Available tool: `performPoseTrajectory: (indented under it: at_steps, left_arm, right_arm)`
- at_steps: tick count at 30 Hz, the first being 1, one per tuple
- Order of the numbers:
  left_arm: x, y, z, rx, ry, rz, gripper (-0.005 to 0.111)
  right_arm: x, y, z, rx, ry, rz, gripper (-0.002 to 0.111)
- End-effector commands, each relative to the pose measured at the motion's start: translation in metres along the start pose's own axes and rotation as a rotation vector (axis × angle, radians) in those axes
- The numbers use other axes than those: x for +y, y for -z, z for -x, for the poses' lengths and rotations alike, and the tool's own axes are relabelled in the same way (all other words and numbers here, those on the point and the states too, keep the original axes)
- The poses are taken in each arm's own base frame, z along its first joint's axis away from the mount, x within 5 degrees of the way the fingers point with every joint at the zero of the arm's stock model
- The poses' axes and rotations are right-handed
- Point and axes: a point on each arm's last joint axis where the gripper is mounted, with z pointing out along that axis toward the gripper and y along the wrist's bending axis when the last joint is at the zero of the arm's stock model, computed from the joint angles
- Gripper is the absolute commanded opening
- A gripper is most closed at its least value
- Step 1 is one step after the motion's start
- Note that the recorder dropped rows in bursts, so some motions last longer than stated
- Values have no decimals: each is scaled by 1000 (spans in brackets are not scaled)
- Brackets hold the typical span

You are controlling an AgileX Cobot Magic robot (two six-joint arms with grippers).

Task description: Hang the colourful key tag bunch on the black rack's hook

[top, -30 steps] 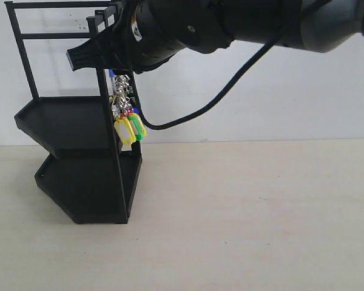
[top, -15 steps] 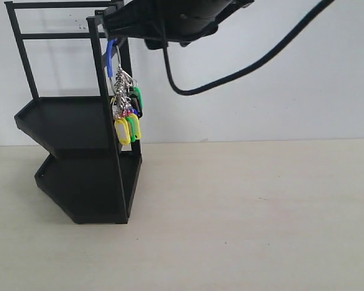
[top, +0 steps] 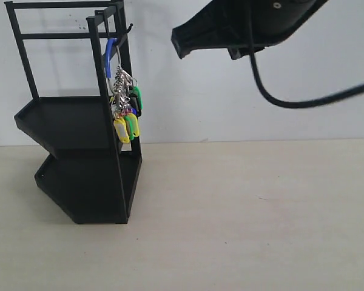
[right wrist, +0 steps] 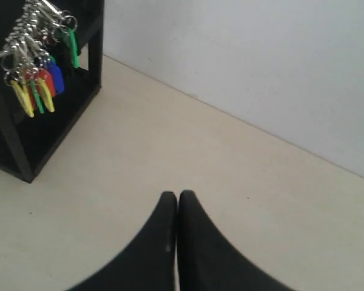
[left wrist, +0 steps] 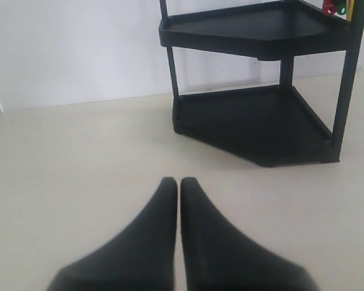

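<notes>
The colourful key tag bunch (top: 125, 120) hangs free at the black rack's (top: 79, 121) front post, its blue carabiner loop (top: 111, 56) caught up near the thin hook (top: 129, 28). My right gripper (top: 178, 41) is in the air to the right of the rack, apart from the bunch. In the right wrist view the bunch (right wrist: 37, 85) dangles against the rack (right wrist: 96, 54), and the right gripper (right wrist: 178, 195) is shut with nothing in it. My left gripper (left wrist: 179, 181) is shut and empty, low over the table facing the rack (left wrist: 255, 124). A few tags (left wrist: 347, 7) peek in at a corner.
A pale table (top: 242, 212) stretches to the right of the rack, and a white wall (top: 261, 97) stands behind it. A black cable (top: 273, 97) loops down from my right arm.
My right gripper has let go of the bunch and pulled back to the right, away from the rack. The bunch stays hanging by its blue loop.
</notes>
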Motion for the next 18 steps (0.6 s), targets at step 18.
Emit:
performPoseTrajectory:
  at_steps: [18]
  left_arm:
    - [0, 0, 1, -12, 2, -1, 4]
  right_arm:
    - [-23, 54, -93, -209, 1, 200, 0]
